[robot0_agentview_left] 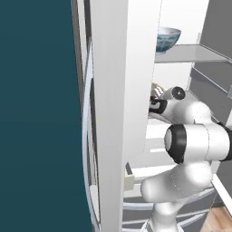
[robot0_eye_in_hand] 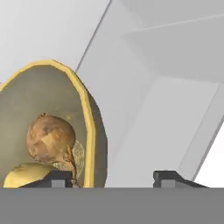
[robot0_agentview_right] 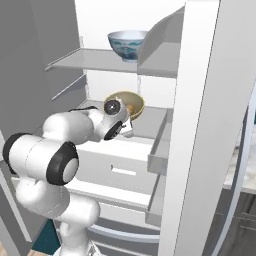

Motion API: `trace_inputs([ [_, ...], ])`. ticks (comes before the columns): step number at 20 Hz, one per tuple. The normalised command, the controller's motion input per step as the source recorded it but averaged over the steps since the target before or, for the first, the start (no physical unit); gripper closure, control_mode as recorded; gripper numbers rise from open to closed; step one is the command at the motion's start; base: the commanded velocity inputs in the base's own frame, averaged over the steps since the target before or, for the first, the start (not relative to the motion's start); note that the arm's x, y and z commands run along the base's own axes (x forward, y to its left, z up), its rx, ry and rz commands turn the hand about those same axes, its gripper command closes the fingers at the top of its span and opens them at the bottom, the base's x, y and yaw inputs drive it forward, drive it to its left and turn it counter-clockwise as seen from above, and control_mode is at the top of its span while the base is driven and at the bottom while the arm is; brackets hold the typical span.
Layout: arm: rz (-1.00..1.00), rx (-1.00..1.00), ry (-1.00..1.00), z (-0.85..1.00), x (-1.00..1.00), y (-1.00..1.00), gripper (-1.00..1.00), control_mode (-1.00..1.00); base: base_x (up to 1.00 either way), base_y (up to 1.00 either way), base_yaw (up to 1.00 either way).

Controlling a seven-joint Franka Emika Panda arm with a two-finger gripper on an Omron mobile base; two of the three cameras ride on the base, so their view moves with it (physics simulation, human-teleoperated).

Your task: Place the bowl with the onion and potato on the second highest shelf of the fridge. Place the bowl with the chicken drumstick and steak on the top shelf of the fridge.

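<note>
Tan bowl (robot0_eye_in_hand: 48, 127) w/ yellow rim, brown onion (robot0_eye_in_hand: 49, 139) inside

No text, label, brand, number or sign can be read in any of the views. The white-and-blue bowl (robot0_agentview_right: 127, 44) on the top shelf (robot0_agentview_right: 95, 61) carries a painted pattern, not lettering. The tan bowl (robot0_eye_in_hand: 52, 127), the fridge walls and the drawer fronts are plain.
</note>
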Motion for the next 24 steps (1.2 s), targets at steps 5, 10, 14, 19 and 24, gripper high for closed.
trace_inputs([
  [5, 0.0, -0.12, -0.23, 1.0, -0.68, 0.04, -1.0, -1.0, 0.0, 0.0, 0.0],
  [10, 0.0, -0.17, -0.16, 1.0, -0.94, 0.08, -1.0, -1.0, 0.0, 0.0, 0.0],
  [14, 0.0, -0.06, -0.02, 1.0, -1.0, 0.0, -1.0, -1.0, 0.0, 0.0, 0.0],
  [19, 0.0, -0.11, 0.0, 1.0, -1.0, 0.04, -1.0, -1.0, 0.0, 0.0, 0.0],
  [24, 0.0, 0.0, 0.04, 1.0, -1.0, -0.02, -1.0, -1.0, 0.0, 0.0, 0.0],
])
